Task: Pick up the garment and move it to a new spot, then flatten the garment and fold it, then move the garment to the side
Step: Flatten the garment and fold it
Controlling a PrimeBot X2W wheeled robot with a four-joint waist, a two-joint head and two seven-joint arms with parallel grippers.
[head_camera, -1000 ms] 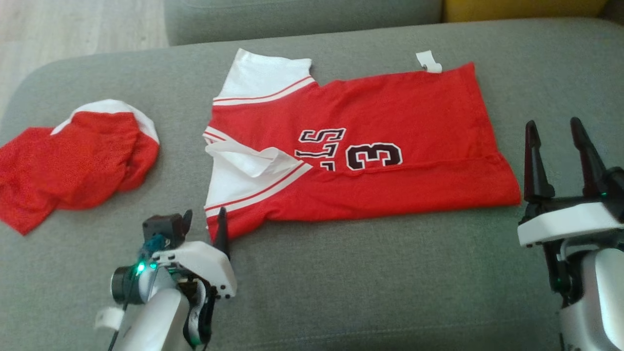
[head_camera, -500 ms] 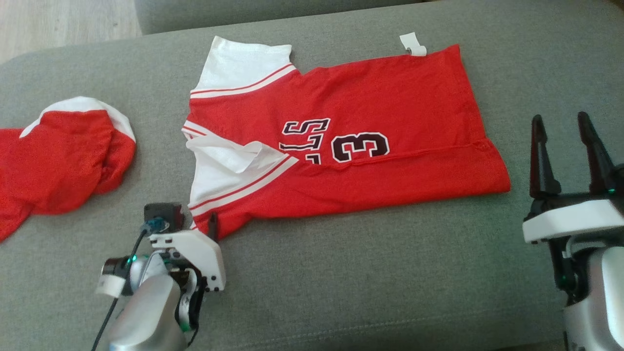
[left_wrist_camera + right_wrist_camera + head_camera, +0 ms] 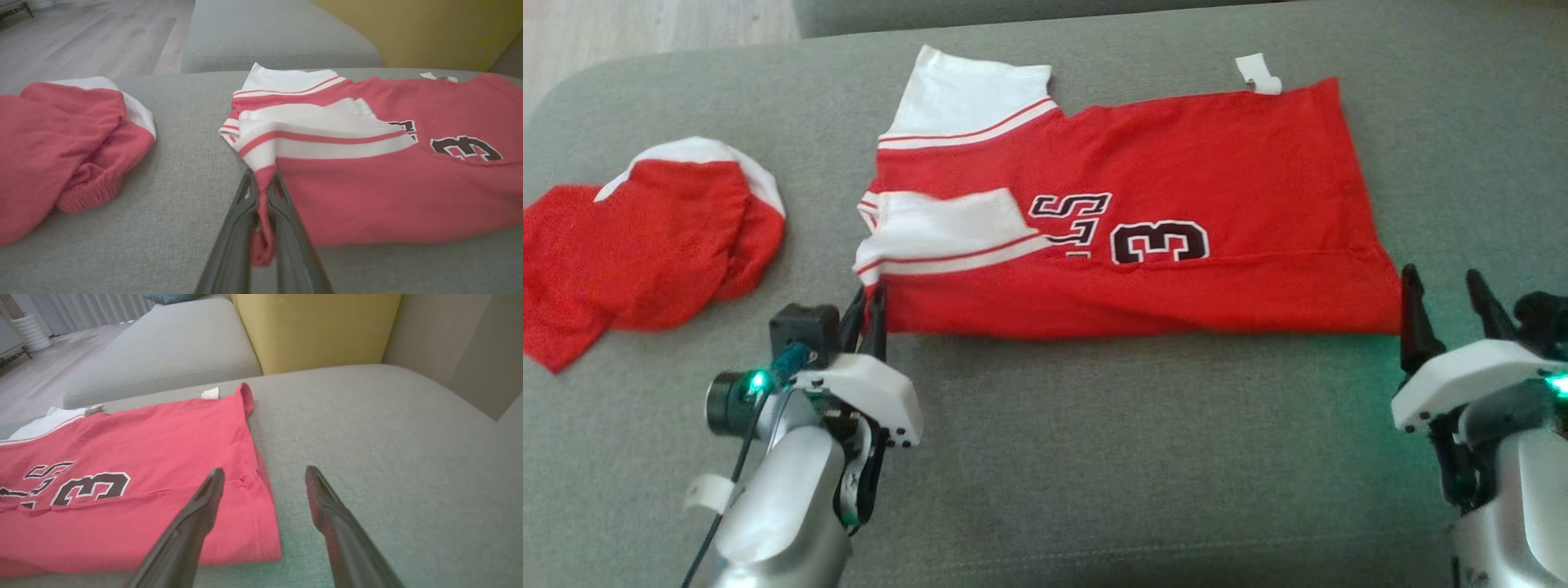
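The garment [image 3: 1176, 188], a red jersey with white sleeves and a dark number, lies lengthwise on the grey sofa cushion [image 3: 1094, 457]. My left gripper [image 3: 867, 296] is shut on its near-left corner, and in the left wrist view red cloth [image 3: 388, 192] is pinched between the fingers of the left gripper [image 3: 263, 179]. My right gripper [image 3: 1441, 282] stands open at the near-right corner. In the right wrist view, the right gripper [image 3: 265, 471] straddles the edge of the garment [image 3: 143, 490], with one finger over the cloth and one over bare cushion.
A second red and white cloth [image 3: 645, 245] lies crumpled at the cushion's left end. Another grey cushion [image 3: 278, 36] and a yellow cushion [image 3: 318, 326] stand behind. Wooden floor [image 3: 645, 33] shows at the far left.
My left gripper has shut on the garment's near-left corner, and the crumpled near sleeve and near edge now lie straighter. The right gripper has come up to the near-right corner. The camera shifted too.
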